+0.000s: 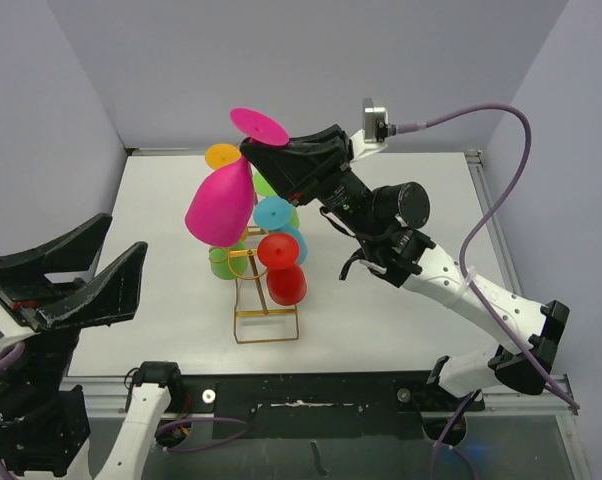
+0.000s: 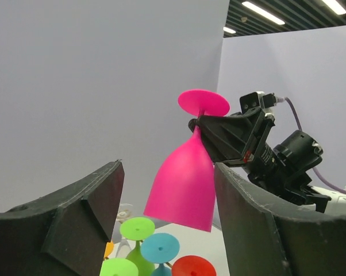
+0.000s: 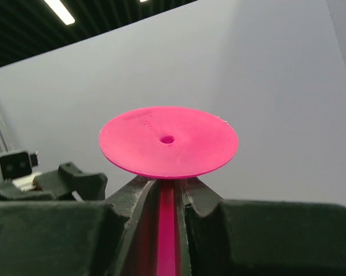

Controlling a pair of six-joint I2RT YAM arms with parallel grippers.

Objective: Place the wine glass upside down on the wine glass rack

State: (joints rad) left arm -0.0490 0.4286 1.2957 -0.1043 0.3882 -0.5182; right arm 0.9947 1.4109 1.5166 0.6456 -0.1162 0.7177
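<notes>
The pink wine glass (image 1: 221, 205) hung in the air, already turned over, its round foot on top and the open bowl below, above the upper left part of the wine glass rack (image 1: 264, 300) and clear of the surface (image 1: 341, 330). The right gripper (image 1: 253, 152) had it by the stem just under the foot, the jaws pinching that thin neck from both sides, as my right wrist view showed plainly with the foot (image 3: 168, 141) sitting right over the fingertips (image 3: 133, 195). The glass's long axis was not plumb: from overhead it leaned, the foot toward the far side and the bowl swinging out to the left and nearer me, so I judged it would need squaring up before the stem could slide into a hook. The rack lay below and slightly to the near right of the bowl, and the right arm was the one that mattered. The left gripper (image 1: 126, 240) sat well apart at the near left, jaws spread wide and holding nothing, only looking up at the glass (image 2: 184, 184). I could not make out the rack's top or which hook was free, because the pink bowl and the red glass (image 1: 284, 270), blue glass (image 1: 276, 215) and green glass (image 1: 226, 262) already hanging there covered most of the wire.
</notes>
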